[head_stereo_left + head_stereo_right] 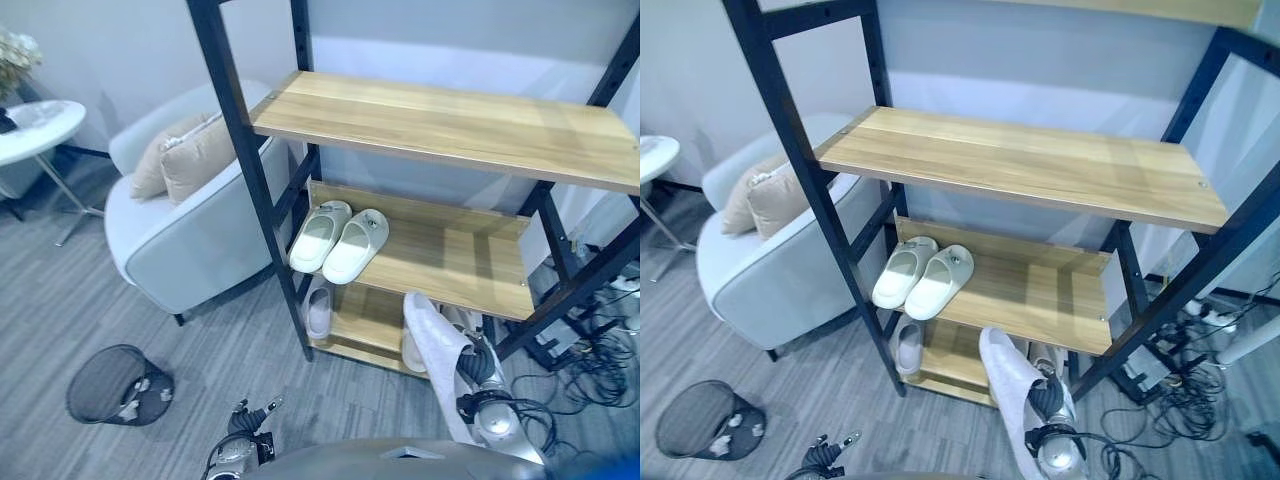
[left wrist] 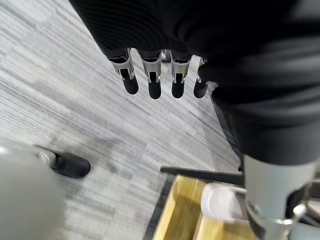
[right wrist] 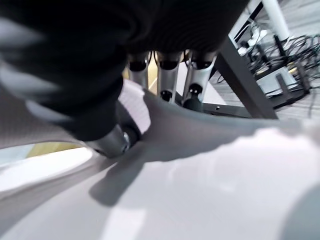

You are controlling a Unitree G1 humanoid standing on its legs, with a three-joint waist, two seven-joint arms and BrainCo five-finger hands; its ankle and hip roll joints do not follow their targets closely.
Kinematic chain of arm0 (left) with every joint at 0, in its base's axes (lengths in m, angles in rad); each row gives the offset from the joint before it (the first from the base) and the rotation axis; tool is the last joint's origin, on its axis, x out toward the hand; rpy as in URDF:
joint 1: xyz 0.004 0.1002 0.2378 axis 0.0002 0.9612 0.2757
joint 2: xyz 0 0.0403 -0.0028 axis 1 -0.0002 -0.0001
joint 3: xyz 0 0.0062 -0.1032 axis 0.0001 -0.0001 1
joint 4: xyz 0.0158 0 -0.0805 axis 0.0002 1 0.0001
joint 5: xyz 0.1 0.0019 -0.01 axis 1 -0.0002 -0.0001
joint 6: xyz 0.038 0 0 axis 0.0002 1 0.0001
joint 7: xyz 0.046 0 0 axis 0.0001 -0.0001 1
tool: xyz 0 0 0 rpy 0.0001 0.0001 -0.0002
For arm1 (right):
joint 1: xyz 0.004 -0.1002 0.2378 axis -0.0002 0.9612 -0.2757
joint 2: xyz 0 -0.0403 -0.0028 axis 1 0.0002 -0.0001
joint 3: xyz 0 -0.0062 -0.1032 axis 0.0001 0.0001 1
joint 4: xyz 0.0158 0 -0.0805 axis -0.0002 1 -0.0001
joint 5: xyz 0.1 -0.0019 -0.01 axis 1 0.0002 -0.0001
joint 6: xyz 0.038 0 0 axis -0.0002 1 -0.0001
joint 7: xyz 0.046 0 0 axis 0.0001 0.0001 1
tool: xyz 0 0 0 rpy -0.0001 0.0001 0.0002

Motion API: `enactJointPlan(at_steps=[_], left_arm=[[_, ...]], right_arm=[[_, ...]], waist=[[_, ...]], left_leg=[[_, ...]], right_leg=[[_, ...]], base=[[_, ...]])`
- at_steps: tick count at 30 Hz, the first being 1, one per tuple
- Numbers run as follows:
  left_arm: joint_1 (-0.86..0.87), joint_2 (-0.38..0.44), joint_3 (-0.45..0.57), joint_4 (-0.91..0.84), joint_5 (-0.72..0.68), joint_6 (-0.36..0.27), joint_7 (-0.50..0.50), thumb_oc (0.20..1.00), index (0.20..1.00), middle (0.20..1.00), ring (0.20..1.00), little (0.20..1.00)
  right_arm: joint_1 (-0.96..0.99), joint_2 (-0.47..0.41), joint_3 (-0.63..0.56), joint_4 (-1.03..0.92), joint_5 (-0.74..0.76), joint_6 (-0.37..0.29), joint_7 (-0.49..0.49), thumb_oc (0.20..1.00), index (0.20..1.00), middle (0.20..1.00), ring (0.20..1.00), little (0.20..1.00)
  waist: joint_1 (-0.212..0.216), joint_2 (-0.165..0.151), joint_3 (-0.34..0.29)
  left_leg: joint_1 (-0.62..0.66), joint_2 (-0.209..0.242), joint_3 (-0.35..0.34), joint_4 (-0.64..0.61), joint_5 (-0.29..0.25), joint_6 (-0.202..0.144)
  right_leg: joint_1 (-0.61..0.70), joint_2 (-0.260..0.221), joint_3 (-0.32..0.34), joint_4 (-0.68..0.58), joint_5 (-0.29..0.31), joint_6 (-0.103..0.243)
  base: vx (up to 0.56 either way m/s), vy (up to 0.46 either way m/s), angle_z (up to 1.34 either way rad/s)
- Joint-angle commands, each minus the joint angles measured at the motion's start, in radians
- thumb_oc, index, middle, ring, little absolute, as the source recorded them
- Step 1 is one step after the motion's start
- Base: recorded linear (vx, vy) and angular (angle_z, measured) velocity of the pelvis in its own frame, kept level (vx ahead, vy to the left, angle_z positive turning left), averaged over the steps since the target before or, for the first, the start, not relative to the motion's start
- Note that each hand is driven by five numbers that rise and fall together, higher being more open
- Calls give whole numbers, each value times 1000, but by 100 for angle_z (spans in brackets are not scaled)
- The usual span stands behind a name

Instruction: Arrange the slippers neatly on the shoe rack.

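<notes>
A black-framed shoe rack (image 1: 450,130) has wooden shelves. A pair of white slippers (image 1: 338,240) lies side by side at the left of the middle shelf (image 1: 455,262). One more slipper (image 1: 318,312) lies on the bottom shelf at the left, and another (image 1: 411,353) shows partly at its right. My right hand (image 1: 481,372) is shut on a white slipper (image 1: 435,345), held upright in front of the rack's lower right; its fingers (image 3: 165,75) and thumb pinch the upper at the foot opening. My left hand (image 1: 241,447) hangs low over the floor, fingers (image 2: 154,82) straight.
A pale armchair (image 1: 185,235) with beige cushions stands left of the rack. A black mesh bin (image 1: 115,385) sits on the grey floor at lower left. A round white table (image 1: 35,125) is at far left. Cables and a power strip (image 1: 585,350) lie right of the rack.
</notes>
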Motion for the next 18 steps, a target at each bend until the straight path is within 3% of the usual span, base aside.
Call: enactJointPlan(at_steps=[1, 2, 4, 6, 7, 8, 9, 12, 13, 14, 16, 17, 18], left_arm=[[19, -4, 0, -40, -14, -44, 23, 1000, 1000, 1000, 1000, 1000], [15, -6, 3, -122, -19, -51, 33, 1000, 1000, 1000, 1000, 1000], [2, -12, 10, -194, -17, -62, 58, 1000, 1000, 1000, 1000, 1000], [-21, -26, 40, -223, -33, -105, 94, 1000, 1000, 1000, 1000, 1000], [-53, -12, 46, -215, -32, -115, 104, 1000, 1000, 1000, 1000, 1000], [-51, -8, 45, -212, -36, -117, 114, 1000, 1000, 1000, 1000, 1000], [-59, -6, 47, -205, -42, -130, 133, 1000, 1000, 1000, 1000, 1000], [-111, 11, 60, -193, -40, -151, 180, 1000, 1000, 1000, 1000, 1000], [-151, 17, 75, -203, -50, -189, 210, 1000, 1000, 1000, 1000, 1000], [-187, 27, 106, -220, -68, -210, 234, 1000, 1000, 1000, 1000, 1000], [-207, 32, 130, -224, -104, -228, 228, 1000, 1000, 1000, 1000, 1000], [-272, 73, 190, -257, -200, -230, 192, 1000, 1000, 1000, 1000, 1000], [-300, 86, 208, -278, -239, -220, 171, 1000, 1000, 1000, 1000, 1000]], right_arm=[[-18, 2, -68, -83, 48, -59, -10, 200, 200, 200, 200, 200], [-17, -15, -93, -92, 66, -63, -16, 200, 200, 200, 200, 200], [-14, -33, -98, -88, 72, -77, -28, 200, 200, 200, 200, 200], [-42, -62, -63, -72, 66, -119, -44, 200, 200, 200, 200, 200], [-56, -59, -66, -40, 89, -145, -61, 200, 200, 200, 200, 200], [-52, -60, -71, -43, 98, -147, -60, 200, 200, 200, 200, 200], [-45, -64, -72, -45, 100, -156, -61, 200, 200, 200, 200, 200], [-58, -69, -68, -31, 116, -174, -74, 200, 200, 200, 200, 200], [-97, -102, -50, -21, 115, -198, -95, 200, 200, 200, 200, 200], [-129, -126, -44, -8, 129, -210, -99, 200, 200, 200, 200, 200], [-145, -134, -50, -14, 152, -213, -89, 200, 200, 200, 200, 200], [-208, -197, -49, -80, 196, -203, -41, 200, 200, 200, 200, 200], [-257, -223, -39, -112, 220, -189, -4, 200, 200, 200, 200, 200]], waist=[[33, -49, 47], [20, -47, 73], [-2, -44, 89], [3, -57, 108], [4, -82, 106], [1, -80, 100], [-3, -76, 94], [-14, -81, 110], [-15, -85, 121], [-14, -98, 105], [-16, -106, 80], [-17, -122, 40], [-16, -130, 29]], left_leg=[[-98, -24, 60, 123, -60, 20], [-202, -15, 83, 237, -73, 4], [-288, 33, 164, 315, -70, 9], [-392, 68, 119, 406, -75, 8], [-461, 82, 61, 485, -77, 4], [-441, 70, 23, 448, -82, 0], [-421, 68, 13, 420, -90, -6], [-489, 52, 27, 503, -128, -8], [-594, 39, 44, 598, -164, 13], [-723, 53, 64, 711, -204, 20], [-813, 66, 70, 785, -230, 23], [-1002, 68, 97, 956, -290, 23], [-1069, 70, 99, 1017, -309, 28]], right_leg=[[-12, -61, 0, 52, -22, 19], [-43, -84, -35, 72, -30, 18], [-91, -104, -83, 122, -50, 17], [-220, -106, -64, 251, -71, 13], [-267, -119, -52, 315, -102, 17], [-279, -121, -51, 343, -113, 19], [-291, -127, -57, 373, -137, 26], [-370, -166, -48, 484, -165, 28], [-491, -189, -35, 580, -181, 15], [-635, -206, -15, 669, -200, 17], [-712, -217, 0, 714, -218, 19], [-891, -221, 37, 850, -266, 20], [-961, -226, 52, 914, -289, 15]], base=[[-351, -220, 57], [-350, -120, 63], [-374, -55, 125], [-329, 68, 104], [-102, 136, 12], [-27, 156, -20], [19, 128, -19], [-134, 117, 8], [-412, 167, 28], [-409, 167, 21], [-275, 103, -4], [-272, 116, -41], [-216, 91, -50]])
